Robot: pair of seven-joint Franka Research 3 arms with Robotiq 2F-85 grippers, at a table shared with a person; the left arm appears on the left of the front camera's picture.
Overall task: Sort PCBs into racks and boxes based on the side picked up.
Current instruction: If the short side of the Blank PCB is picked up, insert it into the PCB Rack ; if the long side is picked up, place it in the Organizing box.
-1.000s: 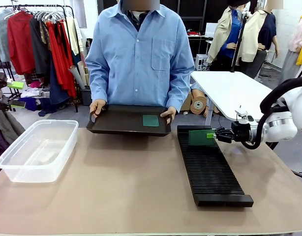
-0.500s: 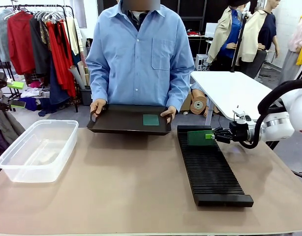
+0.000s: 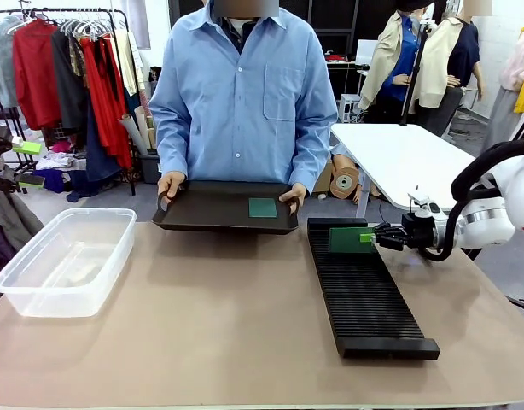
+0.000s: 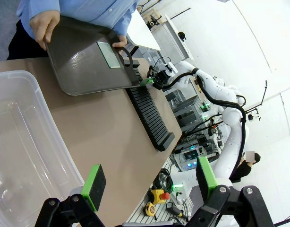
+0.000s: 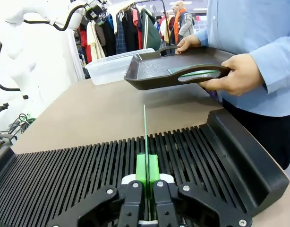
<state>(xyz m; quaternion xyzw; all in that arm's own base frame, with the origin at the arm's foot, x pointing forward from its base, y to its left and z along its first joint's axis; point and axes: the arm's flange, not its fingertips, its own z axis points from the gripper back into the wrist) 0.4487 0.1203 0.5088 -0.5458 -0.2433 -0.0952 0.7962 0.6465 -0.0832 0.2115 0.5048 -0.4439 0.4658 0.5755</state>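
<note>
Green PCB [image 3: 344, 241] lower, at rack [image 3: 369, 299] (fingers [image 5: 154, 170] pinching)

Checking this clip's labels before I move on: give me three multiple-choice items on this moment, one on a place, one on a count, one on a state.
1. Where is the PCB that the right gripper holds?
A. flat on the table
B. on edge at the far end of the rack
C. in the person's hand

2. How many boards lie on the black tray?
A. none
B. one
C. three

3. How do the jaws of the left gripper stand?
A. open
B. shut on a board
C. shut on nothing

Key: 1 B, the board stands upright at the far slots, clamped by the gripper. 2 B, a single green board rests on the tray that the person holds. 3 A, its green pads stand wide apart with nothing between them.
</note>
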